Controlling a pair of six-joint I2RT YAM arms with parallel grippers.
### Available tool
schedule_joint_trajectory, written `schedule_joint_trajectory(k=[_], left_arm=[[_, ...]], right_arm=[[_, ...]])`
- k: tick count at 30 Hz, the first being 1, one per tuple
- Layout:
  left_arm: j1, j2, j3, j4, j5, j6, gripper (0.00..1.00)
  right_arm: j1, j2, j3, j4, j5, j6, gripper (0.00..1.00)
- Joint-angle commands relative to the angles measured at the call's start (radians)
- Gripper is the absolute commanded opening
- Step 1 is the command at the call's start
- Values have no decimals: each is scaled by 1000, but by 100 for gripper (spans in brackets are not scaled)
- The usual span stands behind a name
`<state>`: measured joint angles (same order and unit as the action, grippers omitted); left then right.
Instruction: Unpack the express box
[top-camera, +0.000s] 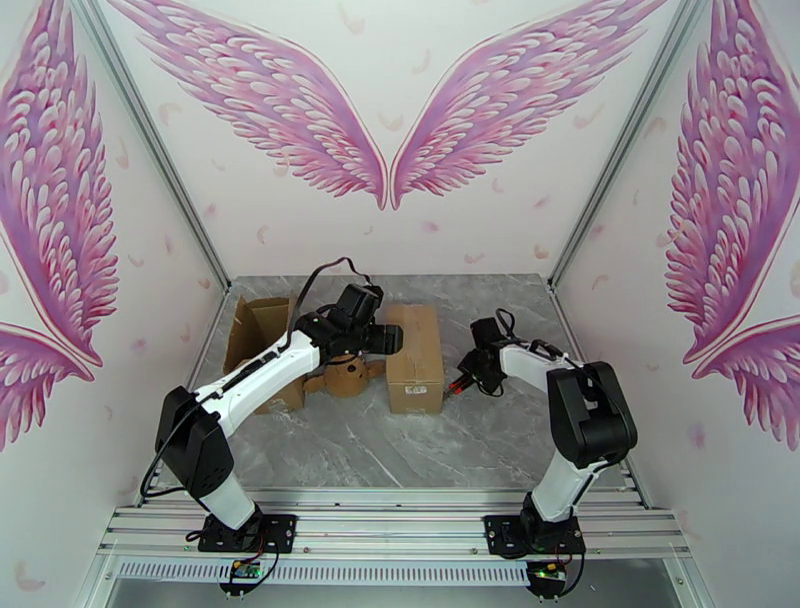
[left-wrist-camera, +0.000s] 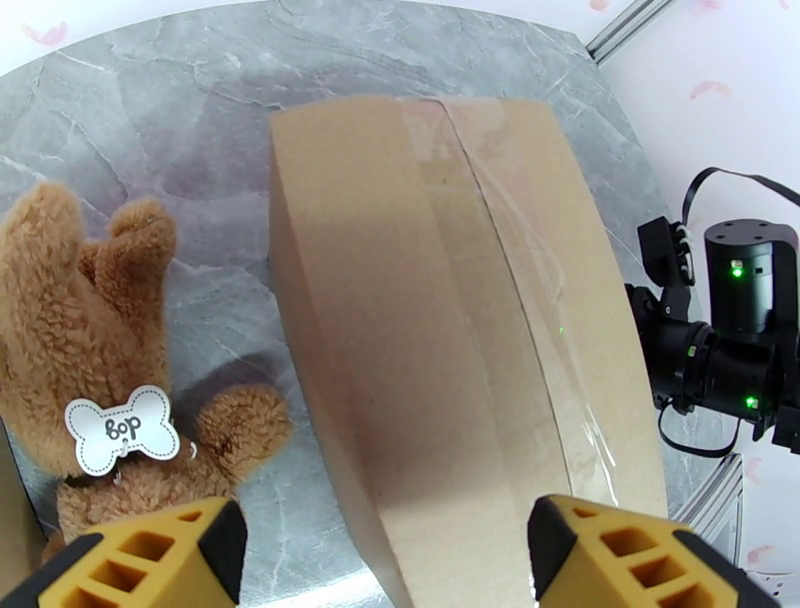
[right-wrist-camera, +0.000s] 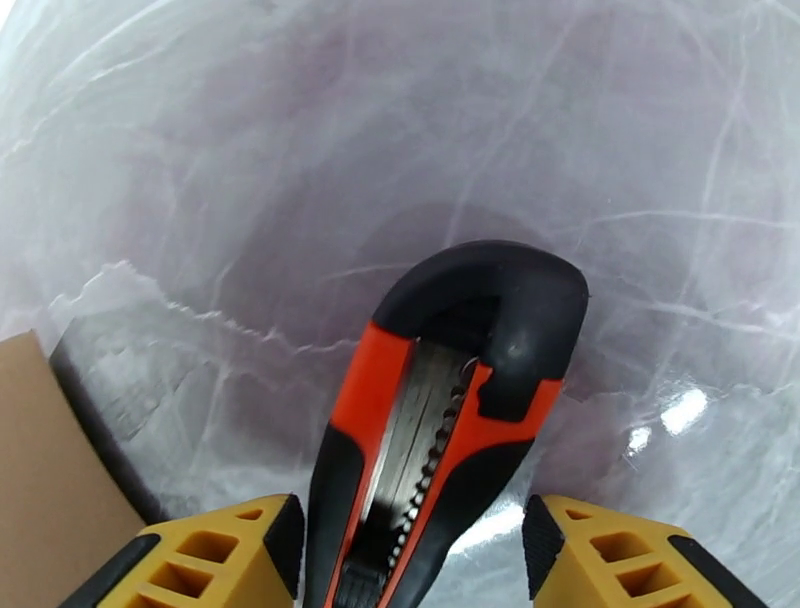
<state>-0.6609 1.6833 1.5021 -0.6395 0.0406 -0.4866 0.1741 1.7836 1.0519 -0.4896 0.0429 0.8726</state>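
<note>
sealed brown cardboard box (top-camera: 415, 358) (left-wrist-camera: 460, 330) lies flat mid-counter, long axis 12–6 in the top view, clear tape down the top seam, flaps shut

left fingers (left-wrist-camera: 150, 560) are apart and clamped on nothing, hanging over the box. In the left wrist view one finger sits over the box top at 5 o'clock. The other is at 7 o'clock, off the box's left edge, over the grey marble counter (top-camera: 480, 440) and the plush. Can't tell if the 5 o'clock finger touches the cardboard

brown plush teddy bear (top-camera: 347, 375) (left-wrist-camera: 110, 380) is at the box's 9 o'clock, just beside it, with a white bone-shaped tag (left-wrist-camera: 122, 430) on it. Open brown cardboard carton (top-camera: 262, 345) is further out at 9 o'clock, past the bear

orange-and-black utility knife (right-wrist-camera: 450, 420) (top-camera: 462, 384) is at the box's 3 o'clock, near it but apart

right fingers (right-wrist-camera: 610, 560) are apart and straddle the knife handle, with the knife body pointing to 12 in the right wrist view. There's a visible gap between the handle and the 5 o'clock finger. The 7 o'clock finger is just beside the handle, contact unclear, so not clamped

a box corner shows at 8 o'clock in the right wrist view, apart from both right fingers
</note>
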Motion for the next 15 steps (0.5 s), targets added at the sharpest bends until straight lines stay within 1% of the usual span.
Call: schedule_joint_trajectory(k=[1,3,5,9,12,15], left_arm=[[7,-26,-7,-4,-1,3,79],[7,-24,-10,-3,-2,0,79],[7,-22,-11,-2,-2,-4,79],[7,-19,-8,-3,1,-9,79],[8,-19,-12,-3,1,-10,79],[7,-19,-13,-4,2,-10,79]], right_arm=[[6,41,24,31,2,25,58],[9,52,26,38,8,32,57],[12,67,35,38,9,28,54],[19,83,63,26,26,30,52],[22,99,84,11,26,22,53],[23,115,110,-14,28,14,57]])
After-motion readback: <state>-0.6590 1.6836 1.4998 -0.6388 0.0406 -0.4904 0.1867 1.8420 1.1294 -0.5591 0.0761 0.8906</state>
